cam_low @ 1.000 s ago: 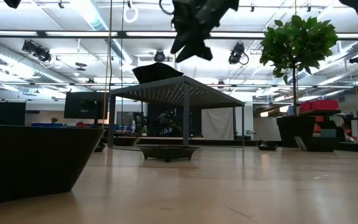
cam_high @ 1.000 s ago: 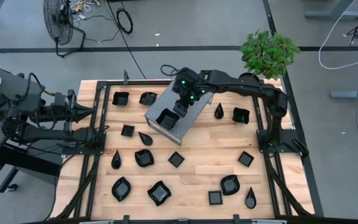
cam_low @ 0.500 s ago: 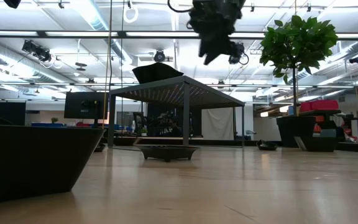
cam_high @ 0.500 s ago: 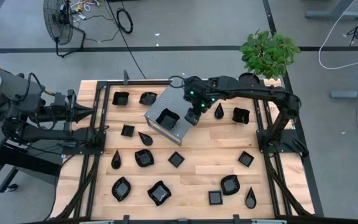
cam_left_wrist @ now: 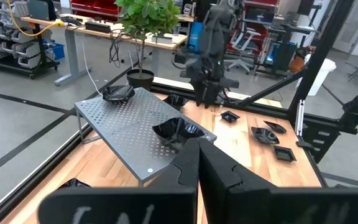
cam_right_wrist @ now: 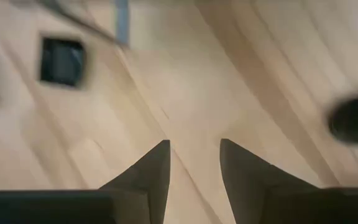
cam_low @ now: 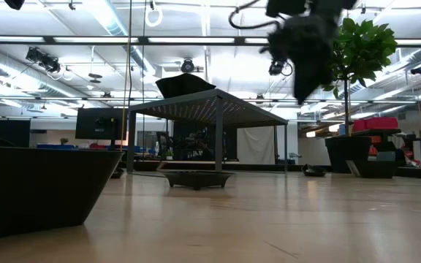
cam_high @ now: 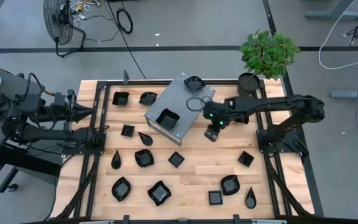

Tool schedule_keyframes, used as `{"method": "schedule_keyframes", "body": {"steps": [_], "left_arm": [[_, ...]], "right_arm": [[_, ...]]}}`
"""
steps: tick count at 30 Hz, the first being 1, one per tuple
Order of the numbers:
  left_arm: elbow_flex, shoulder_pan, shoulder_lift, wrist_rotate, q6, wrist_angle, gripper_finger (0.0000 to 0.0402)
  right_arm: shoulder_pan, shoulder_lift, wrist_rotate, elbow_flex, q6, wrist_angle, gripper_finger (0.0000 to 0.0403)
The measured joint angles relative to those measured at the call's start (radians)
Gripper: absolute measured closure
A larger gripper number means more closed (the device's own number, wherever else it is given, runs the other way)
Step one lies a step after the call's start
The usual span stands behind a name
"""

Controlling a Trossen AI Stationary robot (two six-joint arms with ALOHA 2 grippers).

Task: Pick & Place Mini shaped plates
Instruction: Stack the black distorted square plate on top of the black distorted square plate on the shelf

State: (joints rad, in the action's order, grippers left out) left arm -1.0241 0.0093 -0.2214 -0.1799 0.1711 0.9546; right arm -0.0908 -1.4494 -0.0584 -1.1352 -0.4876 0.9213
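Right tool [cam_high: 211,134] is spread and empty above bare desk [cam_high: 197,155], just beside the grey metal box [cam_high: 180,106], on which two mini shaped plates [cam_high: 166,118] are already set. Reach for another is judged in hand; the remaining plates lie scattered around, so descent over one is required next. Left tool [cam_high: 89,112], pressed together, is parked far off at the desk edge.

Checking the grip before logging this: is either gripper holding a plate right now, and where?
Nothing is held. The right gripper is open and empty; the left gripper is shut on nothing.

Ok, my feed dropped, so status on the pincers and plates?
Right pincer open, empty, above bare table right of grey box. Left pincer shut, parked at left edge. Two plates on box, rest scattered. Nothing in the way.
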Motion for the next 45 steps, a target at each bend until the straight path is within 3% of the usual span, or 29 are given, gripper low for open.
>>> {"method": "schedule_keyframes", "body": {"steps": [10,18,23,45], "left_arm": [[0.000,0.000,0.000,0.000,-0.001,0.000,0.0396],[0.000,0.000,0.000,0.000,-0.001,0.000,0.0396],[0.000,0.000,0.000,0.000,0.000,0.000,0.0396],[0.000,0.000,0.000,0.000,0.000,0.000,0.0396]], "right_arm": [[0.076,0.055,0.101,0.205,-0.011,0.043,0.0261],[-0.009,0.065,0.271,0.215,0.006,0.231,0.0260],[-0.082,0.064,0.339,0.215,0.101,0.276,0.0260],[-0.191,-0.079,0.301,0.215,0.219,0.241,0.0244]]}}
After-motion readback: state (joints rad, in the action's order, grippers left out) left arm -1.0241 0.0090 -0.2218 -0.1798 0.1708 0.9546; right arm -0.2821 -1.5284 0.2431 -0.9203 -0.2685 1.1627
